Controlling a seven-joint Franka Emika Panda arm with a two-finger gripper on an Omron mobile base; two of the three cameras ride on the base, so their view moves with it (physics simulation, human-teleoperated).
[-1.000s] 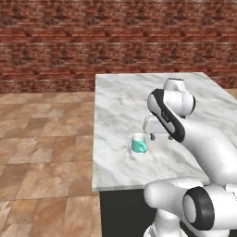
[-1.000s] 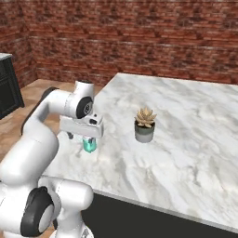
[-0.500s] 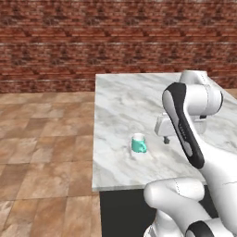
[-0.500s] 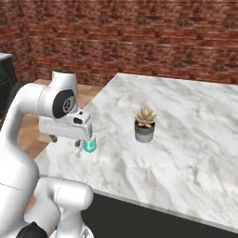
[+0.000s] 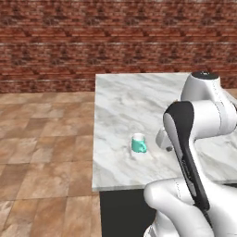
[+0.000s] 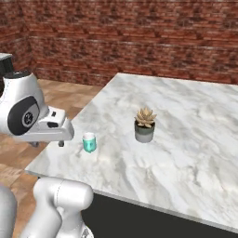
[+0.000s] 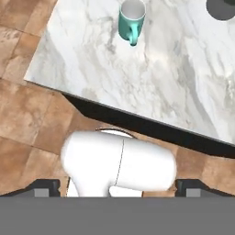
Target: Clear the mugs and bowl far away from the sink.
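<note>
A teal mug (image 5: 138,144) with a white inside stands upright near the marble counter's corner, also seen as the teal mug (image 6: 89,142) and, from above, the teal mug (image 7: 131,20) with its handle toward me. My gripper (image 6: 47,143) hangs open and holds nothing, to the left of the mug and clear of it, over the counter's edge. In the hand view its fingertips (image 7: 44,187) stand wide apart, far from the mug. The bowl and the sink are out of view.
A grey pot with a succulent (image 6: 145,126) stands mid-counter, and the grey pot (image 7: 222,9) sits at the top right corner of the hand view. The marble counter (image 5: 120,102) ends just beside the mug; brown floor tiles (image 5: 46,148) lie below.
The gripper has drawn back from beside the teal mug toward the counter's edge and the base. The mug stays where it stood. The jaws remain open.
</note>
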